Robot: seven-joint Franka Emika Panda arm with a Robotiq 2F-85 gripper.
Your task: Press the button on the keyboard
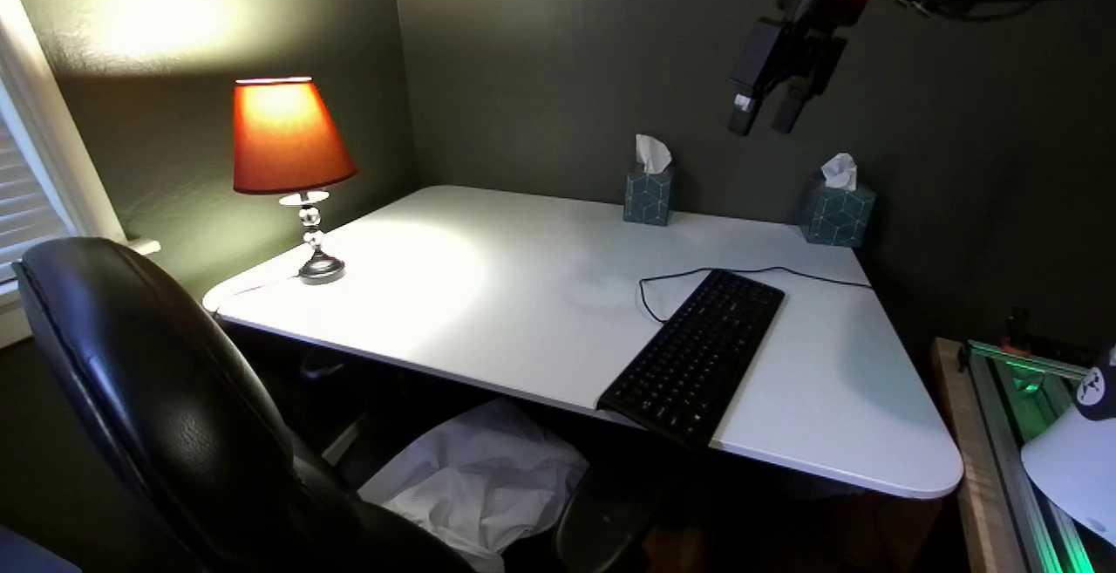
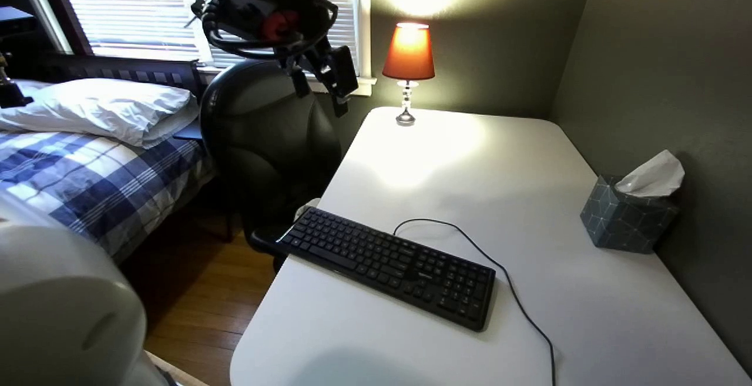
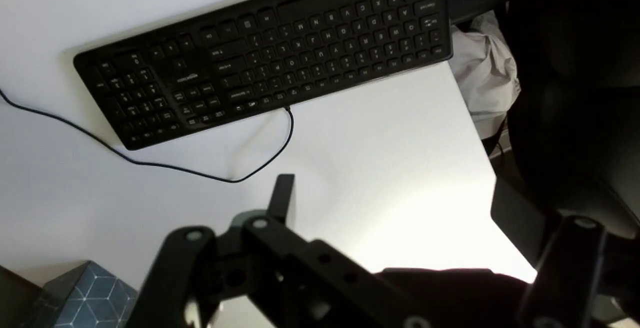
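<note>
The long black keyboard (image 1: 704,353) lies on the white desk in both exterior views (image 2: 385,262). One end of it sticks out past the desk's edge. Its thin black cable (image 2: 523,306) runs from its long side across the desk. In the wrist view the keyboard (image 3: 280,53) spans the upper part, with its key letters upside down. My gripper (image 1: 764,119) is open and empty, high above the desk and apart from the keyboard. It also shows in an exterior view (image 2: 321,97). In the wrist view its fingers (image 3: 392,193) are spread wide below the keyboard and cable.
A lit red lamp (image 1: 290,139) stands at the desk's far end (image 2: 409,57). Two tissue boxes (image 1: 648,198) (image 1: 839,215) stand along the wall; one shows in the wrist view (image 3: 97,300). A black chair (image 2: 267,139) stands by the desk (image 1: 523,285).
</note>
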